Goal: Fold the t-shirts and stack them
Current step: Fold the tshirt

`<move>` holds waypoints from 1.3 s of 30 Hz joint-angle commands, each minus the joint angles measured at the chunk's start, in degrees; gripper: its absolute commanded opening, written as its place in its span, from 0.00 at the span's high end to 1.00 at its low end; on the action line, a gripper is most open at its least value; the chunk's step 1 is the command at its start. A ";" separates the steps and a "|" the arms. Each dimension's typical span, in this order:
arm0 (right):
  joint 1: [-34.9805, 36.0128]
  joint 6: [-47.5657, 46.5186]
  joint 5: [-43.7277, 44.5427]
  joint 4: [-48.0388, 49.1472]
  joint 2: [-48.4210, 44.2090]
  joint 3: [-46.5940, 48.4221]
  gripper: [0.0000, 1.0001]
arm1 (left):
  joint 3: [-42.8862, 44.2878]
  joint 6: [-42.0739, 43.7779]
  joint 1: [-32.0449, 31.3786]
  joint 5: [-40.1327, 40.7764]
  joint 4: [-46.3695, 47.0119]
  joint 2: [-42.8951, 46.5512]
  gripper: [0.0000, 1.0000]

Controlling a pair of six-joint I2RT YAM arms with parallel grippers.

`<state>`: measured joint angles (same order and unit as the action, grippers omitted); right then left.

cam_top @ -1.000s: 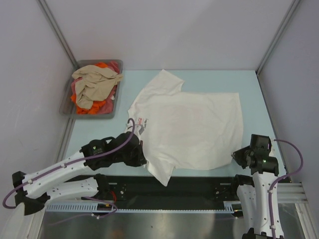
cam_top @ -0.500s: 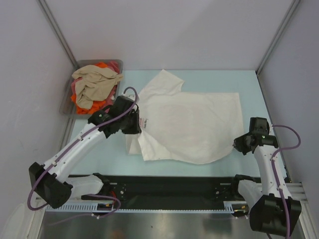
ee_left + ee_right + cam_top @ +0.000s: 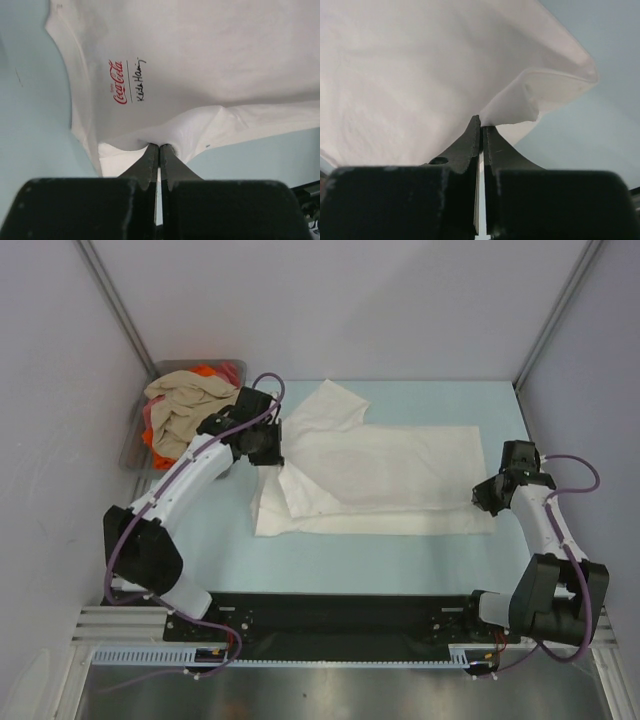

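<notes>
- The white t-shirt (image 3: 380, 475) is lying mid-frame on the table (image 3: 420, 560); its lower half, already lifted a second ago, is now being doubled toward the top of the frame.
- The shoulder by the sleeve is being pinched by the left gripper (image 3: 270, 451), its jaws closed on cloth.
- The right hem is being pinched the same way by the right gripper (image 3: 484, 497).
- The first fold is being judged almost laid; the other shirts (image 3: 185, 410) are waiting in the tray (image 3: 131, 448), upper left.
</notes>
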<state>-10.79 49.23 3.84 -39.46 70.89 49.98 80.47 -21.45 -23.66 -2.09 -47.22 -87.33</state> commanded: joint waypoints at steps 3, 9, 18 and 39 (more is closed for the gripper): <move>-0.64 -1.77 0.82 4.65 5.74 3.37 1.00 | 8.47 3.26 2.12 2.00 1.17 -6.97 1.00; -0.64 -1.86 -0.23 7.21 11.53 4.95 1.00 | 15.41 4.49 3.71 2.00 -0.59 -15.58 1.00; -0.99 -3.26 -3.30 6.60 22.78 15.91 0.87 | 27.97 5.37 5.99 1.06 -4.54 -29.79 0.75; -8.63 -7.92 -3.30 1.05 3.38 -3.47 0.15 | -21.37 -9.30 9.51 -4.94 16.36 12.61 0.13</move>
<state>-17.32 42.37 0.58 -39.46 76.12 50.94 66.32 -25.39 -14.11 -5.43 -40.56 -80.42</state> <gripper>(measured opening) 0.850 0.858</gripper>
